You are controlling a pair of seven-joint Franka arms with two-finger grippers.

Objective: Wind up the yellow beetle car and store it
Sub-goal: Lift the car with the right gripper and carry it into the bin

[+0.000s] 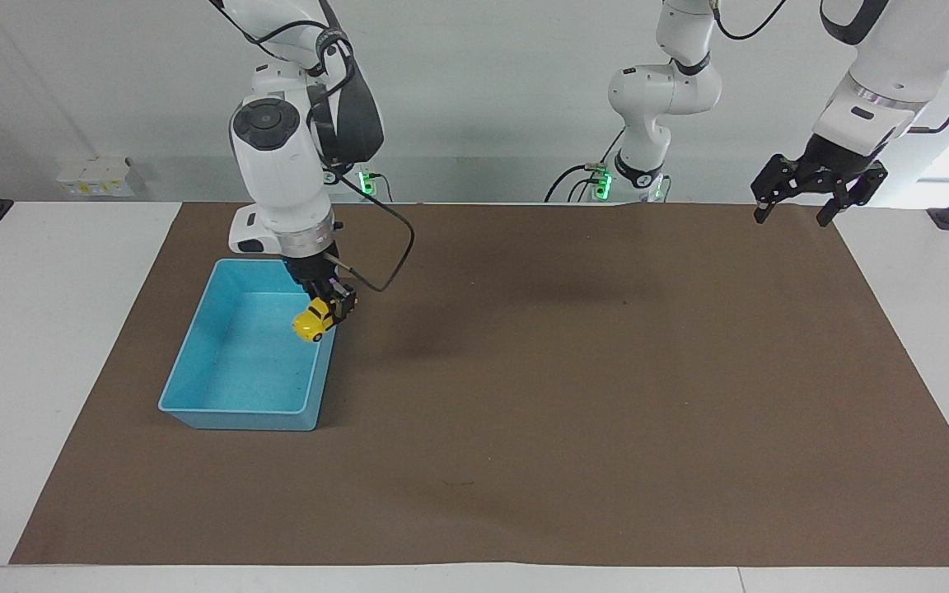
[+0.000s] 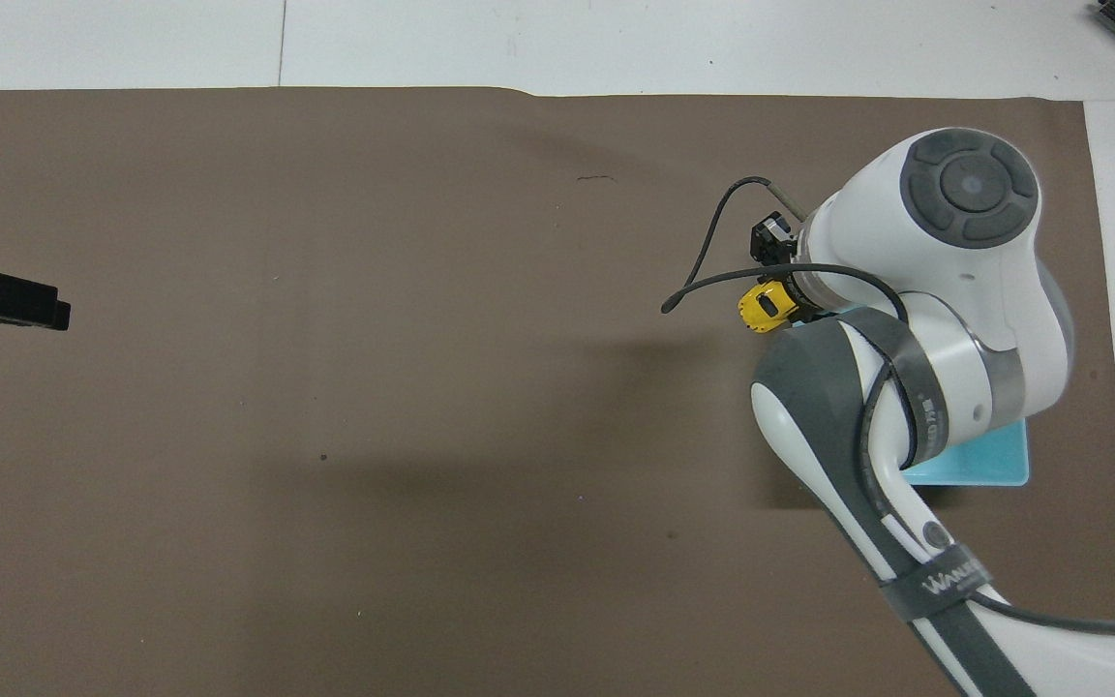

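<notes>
My right gripper [image 1: 333,306] is shut on the yellow beetle car [image 1: 310,321] and holds it in the air, tilted nose-down, over the mat just outside the blue bin's wall that faces the table's middle. In the overhead view the car [image 2: 764,308] peeks out from under the right wrist, and the arm hides most of the bin [image 2: 988,467]. My left gripper [image 1: 796,210] waits open and empty, raised over the brown mat's side at the left arm's end of the table; its tip [image 2: 6,300] shows at the overhead view's edge.
A brown mat [image 1: 565,395] covers most of the white table. A black cable [image 1: 388,263] loops from the right wrist. A third robot base [image 1: 647,156] stands at the table's edge, by the robots. A small white box [image 1: 95,177] sits by the wall.
</notes>
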